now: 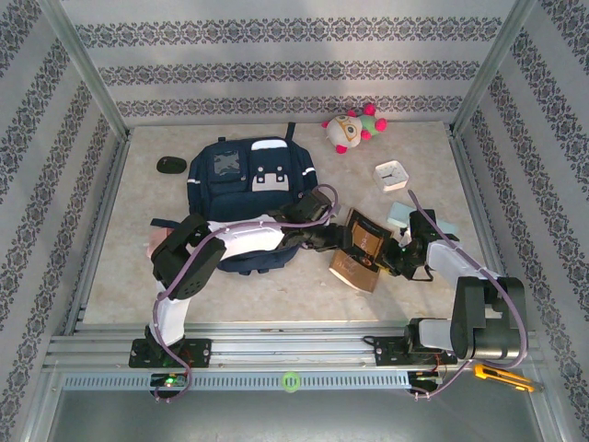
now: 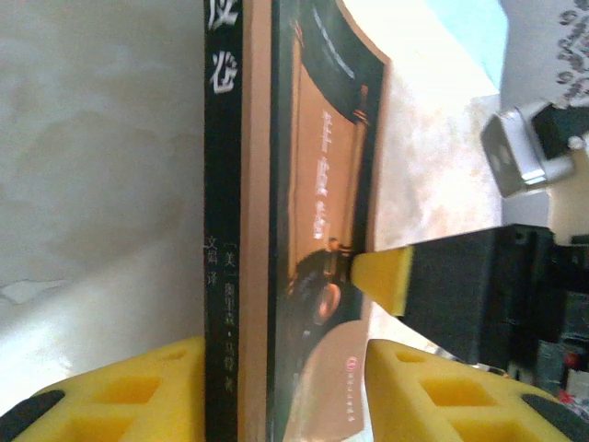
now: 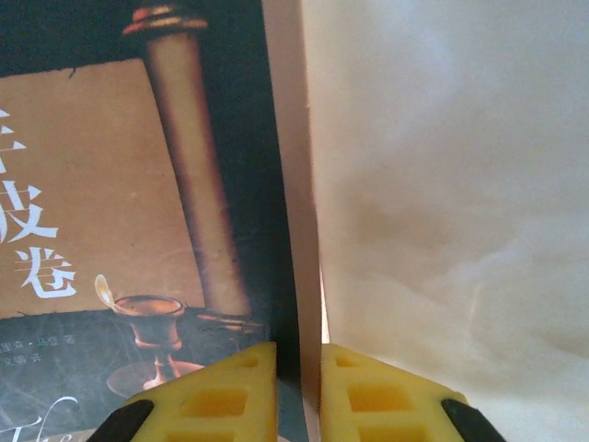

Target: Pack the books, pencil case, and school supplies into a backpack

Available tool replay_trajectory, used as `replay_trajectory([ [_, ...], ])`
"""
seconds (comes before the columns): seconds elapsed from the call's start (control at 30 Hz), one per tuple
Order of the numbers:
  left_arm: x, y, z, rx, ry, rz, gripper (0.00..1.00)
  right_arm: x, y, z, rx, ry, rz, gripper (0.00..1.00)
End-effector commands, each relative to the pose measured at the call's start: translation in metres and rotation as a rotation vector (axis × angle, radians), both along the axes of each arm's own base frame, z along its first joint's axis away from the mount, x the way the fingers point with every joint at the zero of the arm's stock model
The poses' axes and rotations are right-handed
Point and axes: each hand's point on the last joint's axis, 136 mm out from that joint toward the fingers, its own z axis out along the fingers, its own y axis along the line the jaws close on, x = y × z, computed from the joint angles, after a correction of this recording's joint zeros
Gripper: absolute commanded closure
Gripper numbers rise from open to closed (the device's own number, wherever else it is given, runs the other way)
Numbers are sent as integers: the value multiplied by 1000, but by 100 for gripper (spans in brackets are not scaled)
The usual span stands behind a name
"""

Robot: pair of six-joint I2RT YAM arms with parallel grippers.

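The brown-covered book is held up off the table just right of the navy backpack. My left gripper reaches across the backpack's lower edge and is open around the book's spine end, a yellow finger on each side. My right gripper pinches the opposite edge of the book, and one of its fingertips presses the cover in the left wrist view. The mint-green pencil case lies behind the right gripper. A small pink block sits left of the backpack.
A white square clock and a plush toy lie at the back right. A black oval object sits at the back left. Metal frame rails border the table on all sides.
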Motion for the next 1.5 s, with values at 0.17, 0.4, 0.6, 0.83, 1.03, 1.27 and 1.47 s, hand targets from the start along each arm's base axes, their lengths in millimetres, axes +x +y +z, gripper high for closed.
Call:
replay_trajectory([
  [0.17,-10,-20,16,-39,-52,-69,69,8,12,13,42,-47,20,85],
  [0.4,3,2,25,95,-208,-56,100,20,10,46,33,-175,10,71],
  [0.6,3,7,101,-49,-498,-121,100,40,6,116,-7,-505,27,41],
  [0.83,-16,34,190,-316,-778,-208,100,43,29,217,67,-1018,167,33],
  [1.03,-35,61,242,-440,-915,-259,100,31,33,268,99,-1277,170,19],
  [1.27,-51,80,279,-587,-959,-286,100,19,62,295,354,-1361,302,16],
  [1.47,-59,83,294,-655,-980,-312,100,1,93,302,475,-1359,475,14],
])
